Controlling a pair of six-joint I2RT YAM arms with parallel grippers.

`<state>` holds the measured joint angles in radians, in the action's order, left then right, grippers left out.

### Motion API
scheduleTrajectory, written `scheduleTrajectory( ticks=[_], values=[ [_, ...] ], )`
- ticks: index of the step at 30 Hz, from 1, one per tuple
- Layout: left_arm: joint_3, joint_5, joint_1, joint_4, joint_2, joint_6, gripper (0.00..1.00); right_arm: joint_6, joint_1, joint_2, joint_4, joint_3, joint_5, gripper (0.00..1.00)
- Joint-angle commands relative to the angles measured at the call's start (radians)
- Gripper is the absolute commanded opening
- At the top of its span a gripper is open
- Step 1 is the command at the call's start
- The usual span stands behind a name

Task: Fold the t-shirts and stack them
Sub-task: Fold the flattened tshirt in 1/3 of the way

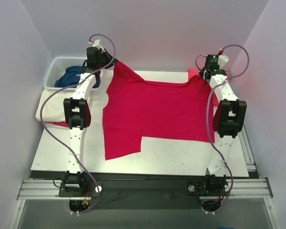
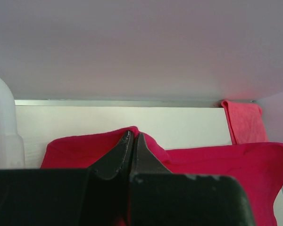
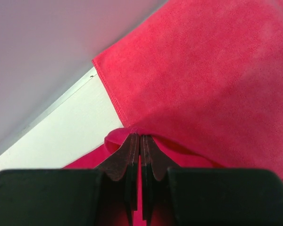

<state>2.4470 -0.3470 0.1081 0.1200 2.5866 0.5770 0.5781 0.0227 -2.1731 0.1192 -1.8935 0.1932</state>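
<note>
The large crimson red t-shirt (image 1: 155, 112) lies spread over the middle of the table, with its two far corners lifted. My left gripper (image 1: 113, 62) is shut on the far left corner; in the left wrist view its tips (image 2: 133, 134) pinch a raised peak of the red t-shirt (image 2: 217, 162). At the far right corner my right gripper (image 1: 201, 76) is shut too, its tips (image 3: 140, 136) clamping a fold of the red t-shirt (image 3: 114, 140). A dark blue t-shirt (image 1: 72, 76) lies in the basket. The cream-white t-shirt (image 1: 52, 107) rests on the table's left side, partly under my left arm.
The white lattice basket (image 1: 55, 71) stands at the far left corner, and its wall (image 2: 2, 127) shows beside my left gripper. A lighter red cloth (image 3: 203, 70) lies flat at the far right corner (image 1: 194, 72) (image 2: 245, 121). The back wall is close behind both grippers.
</note>
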Motion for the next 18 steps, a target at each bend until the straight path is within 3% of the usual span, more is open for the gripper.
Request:
scheduleTrajectory(
  ticks=[1, 18],
  values=[
    [0.003, 0.008, -0.015, -0.055, -0.033, 0.02, 0.0, 0.042, 0.034, -0.004, 0.028, -0.05, -0.031, 0.0],
    [-0.615, -0.043, -0.065, -0.399, -0.427, 0.13, 0.0, 0.146, 0.14, 0.093, -0.038, 0.152, -0.1, 0.0]
  ],
)
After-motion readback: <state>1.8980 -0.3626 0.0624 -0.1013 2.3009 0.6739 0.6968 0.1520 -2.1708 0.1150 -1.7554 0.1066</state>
